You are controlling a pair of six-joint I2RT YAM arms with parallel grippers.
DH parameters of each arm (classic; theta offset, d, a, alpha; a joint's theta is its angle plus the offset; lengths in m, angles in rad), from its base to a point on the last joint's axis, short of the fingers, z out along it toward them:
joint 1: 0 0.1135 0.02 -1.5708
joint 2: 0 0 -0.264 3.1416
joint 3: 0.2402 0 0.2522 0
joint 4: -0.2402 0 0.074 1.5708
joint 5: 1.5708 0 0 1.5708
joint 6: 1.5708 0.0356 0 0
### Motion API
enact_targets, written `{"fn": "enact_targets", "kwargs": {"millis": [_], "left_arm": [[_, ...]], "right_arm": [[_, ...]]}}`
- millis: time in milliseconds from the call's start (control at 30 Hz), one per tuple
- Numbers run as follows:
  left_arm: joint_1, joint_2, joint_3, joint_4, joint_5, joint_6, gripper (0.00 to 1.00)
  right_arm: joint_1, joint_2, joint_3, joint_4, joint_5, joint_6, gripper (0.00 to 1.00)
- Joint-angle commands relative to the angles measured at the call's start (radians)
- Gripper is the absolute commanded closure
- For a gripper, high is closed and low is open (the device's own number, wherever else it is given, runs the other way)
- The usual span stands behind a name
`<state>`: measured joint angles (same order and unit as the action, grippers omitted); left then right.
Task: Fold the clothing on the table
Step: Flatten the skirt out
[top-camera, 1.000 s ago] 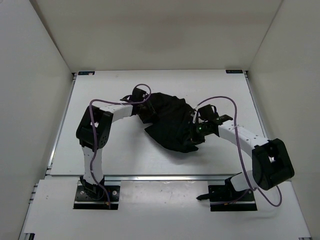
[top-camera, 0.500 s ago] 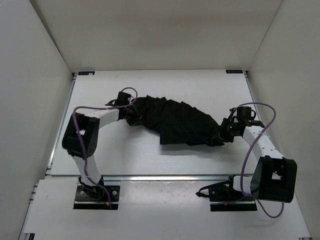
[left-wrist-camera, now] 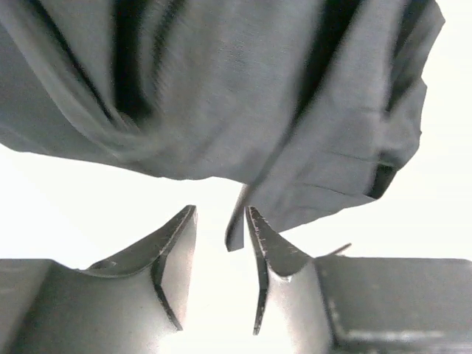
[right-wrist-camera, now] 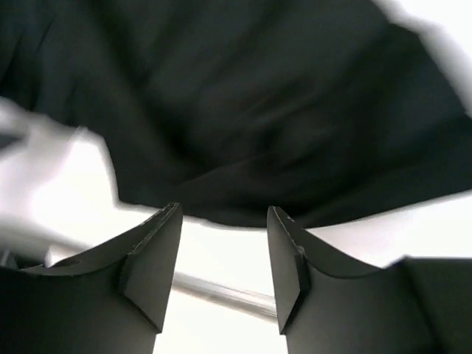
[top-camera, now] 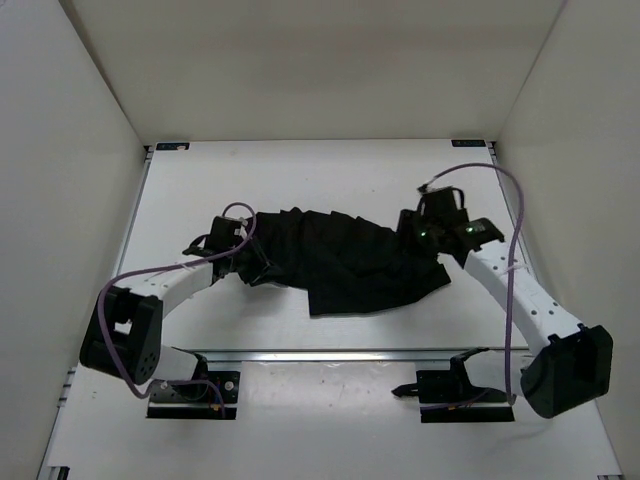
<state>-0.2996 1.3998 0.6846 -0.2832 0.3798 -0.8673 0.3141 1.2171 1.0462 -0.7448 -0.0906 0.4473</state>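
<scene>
Bright even overhead light; wrist views motion-blurred.

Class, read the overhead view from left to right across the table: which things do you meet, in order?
Black two-finger left gripper → black pleated fabric garment → black two-finger right gripper.
</scene>
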Motion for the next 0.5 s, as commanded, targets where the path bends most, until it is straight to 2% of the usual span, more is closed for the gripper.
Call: {"fn": "enact_targets", "kwargs": {"millis": [0,167,267,333,367,400,467], "left_arm": [[0.004,-0.108,-0.016,0.078,0.036,-0.053,0.56],[0.039,-0.145,-0.011,0.087,0.041,-0.082,0.54],[0.051,-0.111,0.022,0.099,0.03,-0.079,0.54],[0.05,-0.052,0.085,0.087,0.005,-0.056,0.53],[0.056,0.002,0.16,0.058,-0.014,-0.035,0.51],[0.056,0.002,0.161,0.058,-0.036,-0.035,0.5],[0.057,0.08,0.261,0.02,-0.065,-0.029,0.5]], "right_arm": [[0.172,-0.013,-0.127,0.057,-0.063,0.214,0.52],[0.319,-0.005,-0.302,0.336,-0.181,0.447,0.44],[0.382,0.044,-0.324,0.433,-0.173,0.533,0.44],[0.41,0.09,-0.327,0.487,-0.163,0.58,0.43],[0.43,0.137,-0.348,0.598,-0.17,0.679,0.43],[0.434,0.137,-0.348,0.599,-0.172,0.68,0.43],[0.451,0.183,-0.389,0.686,-0.161,0.761,0.43]]}}
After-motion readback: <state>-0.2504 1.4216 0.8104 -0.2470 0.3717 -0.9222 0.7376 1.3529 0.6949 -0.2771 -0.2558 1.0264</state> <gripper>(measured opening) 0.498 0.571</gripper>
